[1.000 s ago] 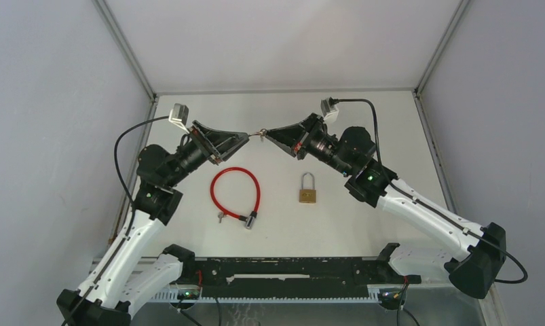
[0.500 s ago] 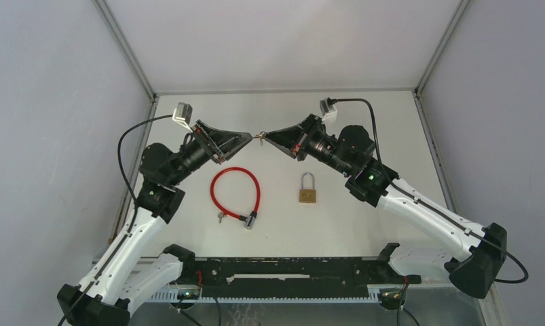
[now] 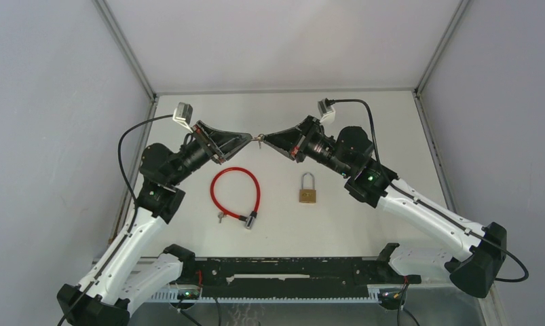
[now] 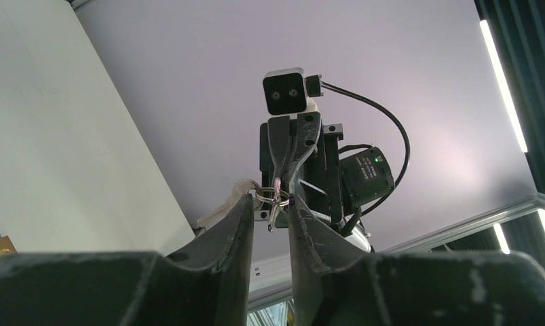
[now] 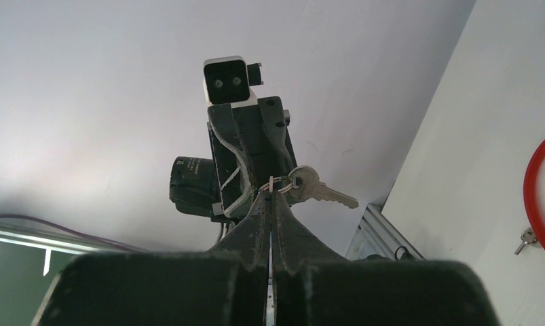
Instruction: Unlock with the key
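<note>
Silver key (image 5: 320, 191) hangs in mid-air from its key ring (image 5: 282, 182), which the right gripper (image 5: 271, 195) clenches between fully closed fingertips, high above the far half of the white table (image 3: 283, 112). Facing it tip to tip, the left gripper (image 4: 271, 204) straddles the same ring: its two dark fingers (image 4: 239, 224) stand slightly apart with the ring between them. Whether they already pinch it cannot be told from the wrist view.

On the tabletop below, nearer the arms, a brass padlock (image 3: 307, 195) with a steel shackle lies flat and by itself, a little right of centre. Any maker's mark on its body is too small to read. To its left lies a red cable lock (image 3: 250, 219), coiled in a loop, with a pair of small keys (image 3: 220, 216) just beside its near-left edge.

Pale grey panels (image 3: 52, 102) wall in the table on three sides, joined at the back corners by bare metal posts (image 3: 127, 51). A black rail (image 3: 290, 268) along the near edge carries both arm bases, and small green lights glow on the arms.
</note>
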